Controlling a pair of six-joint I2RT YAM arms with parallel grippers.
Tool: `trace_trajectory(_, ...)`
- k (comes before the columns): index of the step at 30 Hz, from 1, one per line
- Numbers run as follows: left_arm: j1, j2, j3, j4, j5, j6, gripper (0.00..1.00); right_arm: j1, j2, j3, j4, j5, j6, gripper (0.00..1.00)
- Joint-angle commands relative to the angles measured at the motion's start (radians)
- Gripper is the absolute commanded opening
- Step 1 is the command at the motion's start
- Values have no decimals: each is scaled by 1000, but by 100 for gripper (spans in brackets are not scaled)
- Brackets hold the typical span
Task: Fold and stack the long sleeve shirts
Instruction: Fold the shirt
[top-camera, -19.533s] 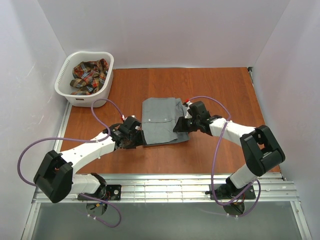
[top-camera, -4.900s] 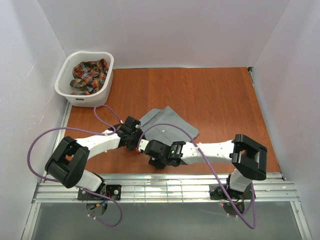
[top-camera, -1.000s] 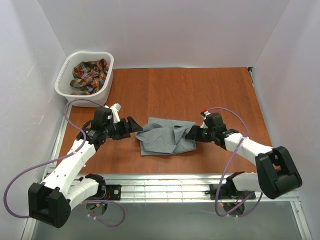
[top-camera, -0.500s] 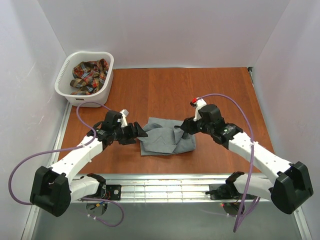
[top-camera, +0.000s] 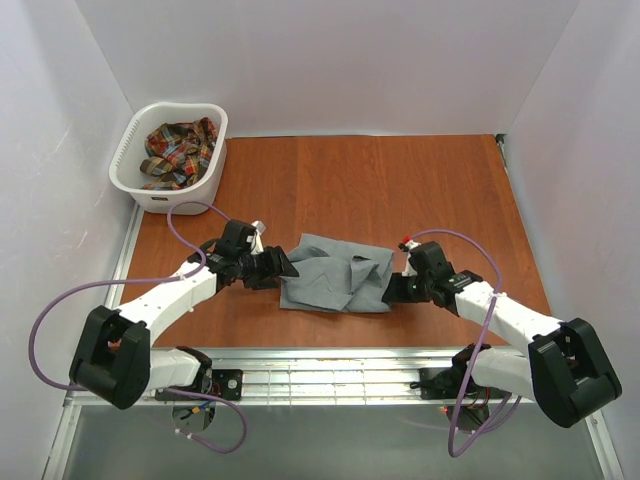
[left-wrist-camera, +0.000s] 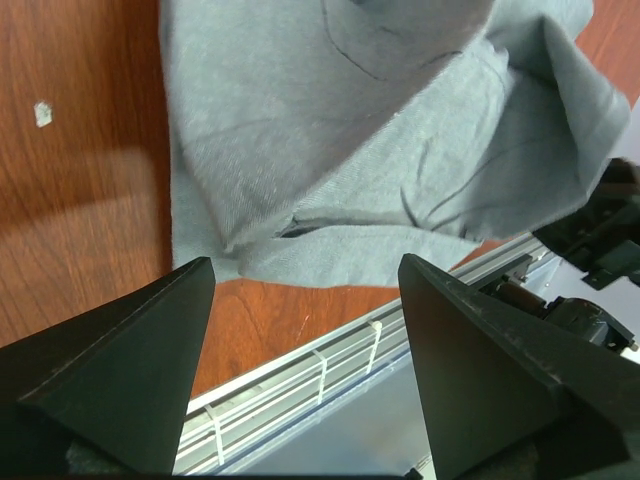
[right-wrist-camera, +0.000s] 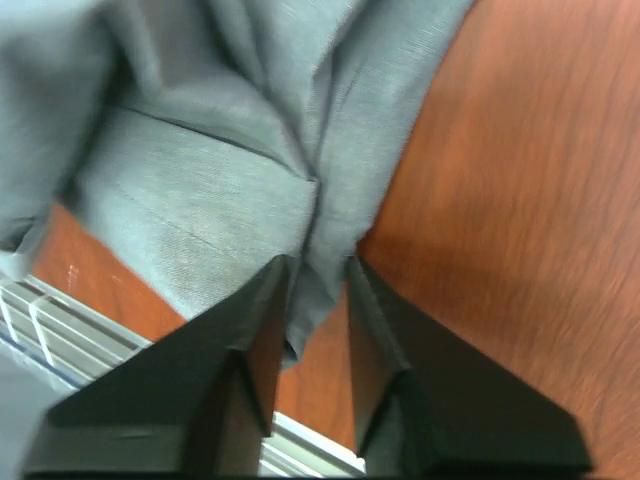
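When you look from above, the grey shirt (top-camera: 335, 275) lies rumpled toward six o'clock on the bench (top-camera: 400, 180), while the plaid shirt (top-camera: 178, 152) sits in the basket (top-camera: 165, 200) at ten o'clock. In the left wrist view, your left end effector (left-wrist-camera: 305, 270) is spread wide at the hem, holding nothing. In the blurred right wrist view, your right end effector (right-wrist-camera: 317, 268) is slightly open over the shirt's edge. Expect light, limp cloth; grip corners or seams.

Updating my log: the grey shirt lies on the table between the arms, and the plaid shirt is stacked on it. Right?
No. The plaid shirt is in the white basket, not on the grey shirt, as the top external view shows. The rest holds.
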Motion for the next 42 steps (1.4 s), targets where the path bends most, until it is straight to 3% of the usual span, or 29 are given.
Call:
trace_trajectory(1,-14,10,51,20,-20,-2,70,-30,-24,-57,30,-74,65,20)
trace_trajectory(5,-21,21,64,23,-20,-8,68,-124,-53,-104,2,-93,70,18)
trace_trajectory(9,-28,38,74,28,-17,-16,68,-176,-50,-109,-4,-153,2,24)
trace_trajectory(13,-31,36,79,26,-28,-20,70,-166,-129,-14,-57,-185,-191,41)
trace_trajectory(18,-34,44,59,20,-45,-40,73,-109,-237,78,-58,-165,-278,54)
trace_trajectory(30,-93,189,159,63,-2,-42,67,34,-177,54,162,-111,-82,54)
trace_trajectory(37,-131,340,369,91,69,-56,66,32,-320,9,148,56,-70,54)
trace_trajectory(42,-140,496,528,98,69,-50,65,34,-320,17,130,-36,-163,55)
